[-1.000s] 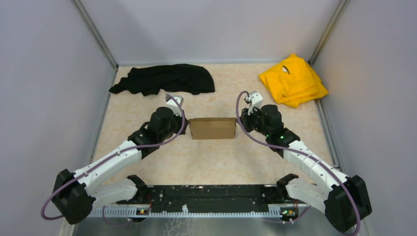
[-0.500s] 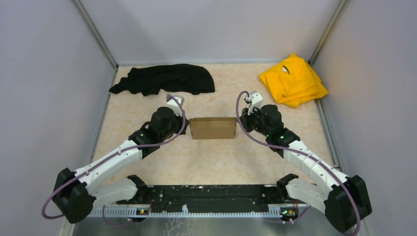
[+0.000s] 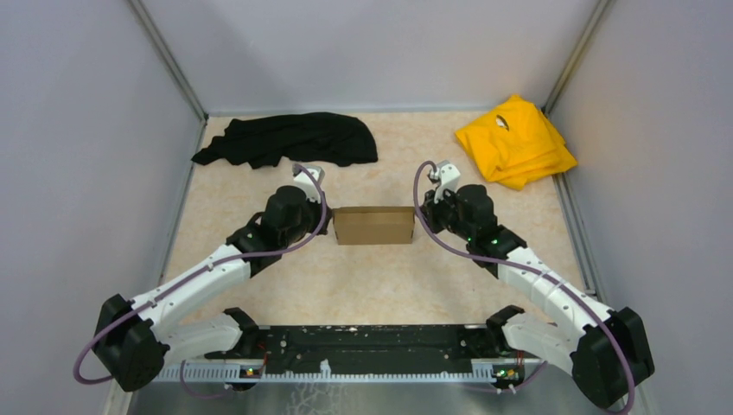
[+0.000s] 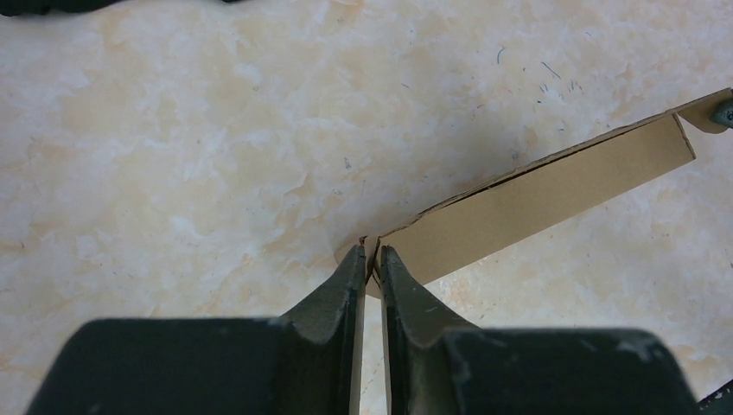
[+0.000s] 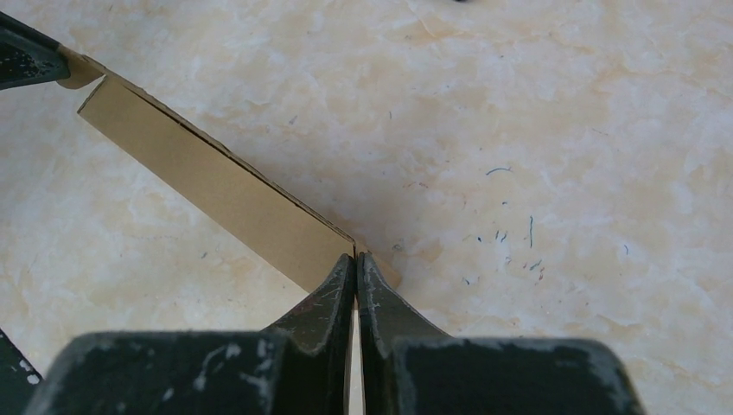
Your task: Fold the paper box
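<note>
Beige marbled table [image 3: 372,281], grey walls [image 3: 86,130]

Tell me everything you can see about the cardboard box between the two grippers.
The paper box is plain brown cardboard, a shallow rectangular shape folded shut, with a thin seam along its long side wall. It is held level above the middle of the table. The left gripper and right gripper each pinch a small end tab.
</note>
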{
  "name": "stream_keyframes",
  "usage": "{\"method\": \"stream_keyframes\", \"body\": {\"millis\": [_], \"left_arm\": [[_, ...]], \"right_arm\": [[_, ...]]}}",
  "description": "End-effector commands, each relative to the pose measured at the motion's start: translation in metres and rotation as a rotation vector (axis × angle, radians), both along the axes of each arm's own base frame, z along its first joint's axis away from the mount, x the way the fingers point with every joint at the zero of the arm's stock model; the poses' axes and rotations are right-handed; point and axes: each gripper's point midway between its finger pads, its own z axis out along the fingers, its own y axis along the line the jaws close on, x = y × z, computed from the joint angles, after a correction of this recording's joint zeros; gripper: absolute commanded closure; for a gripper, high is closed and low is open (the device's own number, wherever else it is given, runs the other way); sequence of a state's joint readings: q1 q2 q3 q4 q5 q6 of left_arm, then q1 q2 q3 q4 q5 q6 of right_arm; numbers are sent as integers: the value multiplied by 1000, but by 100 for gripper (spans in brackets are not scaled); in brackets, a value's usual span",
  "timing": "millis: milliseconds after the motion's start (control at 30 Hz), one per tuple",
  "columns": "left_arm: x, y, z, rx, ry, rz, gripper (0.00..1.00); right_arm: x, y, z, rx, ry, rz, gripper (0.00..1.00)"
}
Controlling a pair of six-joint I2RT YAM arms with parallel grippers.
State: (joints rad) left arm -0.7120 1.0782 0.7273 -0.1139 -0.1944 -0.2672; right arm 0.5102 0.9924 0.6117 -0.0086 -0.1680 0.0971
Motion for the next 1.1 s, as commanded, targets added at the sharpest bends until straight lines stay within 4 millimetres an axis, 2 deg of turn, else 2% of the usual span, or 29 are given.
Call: {"method": "stream_keyframes", "body": {"millis": [0, 1067], "left_arm": [[4, -6, 16, -15, -26, -10, 83], [-1, -10, 14, -35, 14, 1, 84]], "right_arm": [[6, 11, 30, 27, -65, 20, 99], [5, 22, 29, -2, -20, -25, 100]]}}
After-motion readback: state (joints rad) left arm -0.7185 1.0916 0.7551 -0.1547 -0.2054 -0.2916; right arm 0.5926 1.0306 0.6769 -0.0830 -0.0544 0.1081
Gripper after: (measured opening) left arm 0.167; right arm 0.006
